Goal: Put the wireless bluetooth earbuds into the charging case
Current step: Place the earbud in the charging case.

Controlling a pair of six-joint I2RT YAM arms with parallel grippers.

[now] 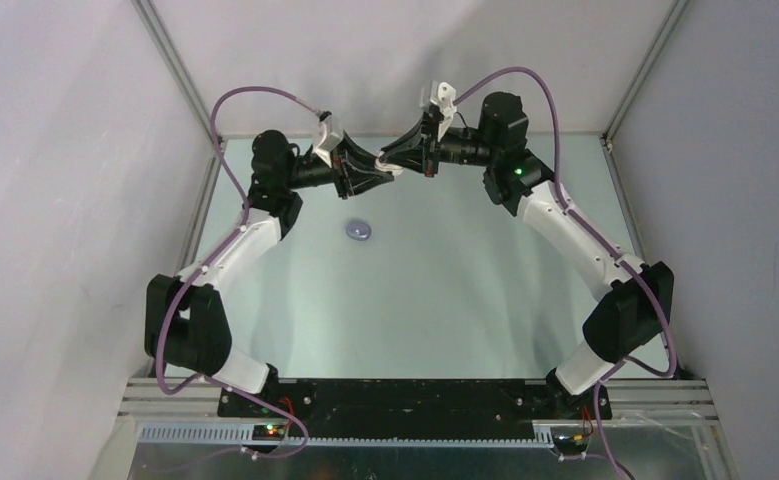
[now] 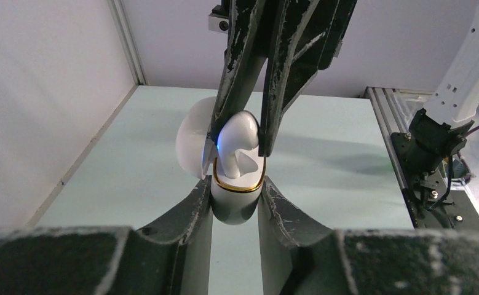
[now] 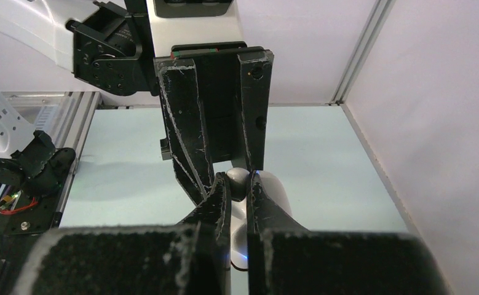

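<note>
My left gripper is shut on a white charging case with a gold rim, its lid swung open to the left. My right gripper is shut on a white earbud and holds it from the right, the stem reaching down into the case's opening. A blue light glows beside the earbud. In the top view both grippers meet in the air at the back of the table, left and right. In the right wrist view the earbud shows between my fingers, with the case behind. No other earbuds are visible.
A small pale purple rounded object lies on the pale green table just in front of the grippers. White walls with metal corner posts close in the back and sides. The arm bases stand on the black rail at the near edge.
</note>
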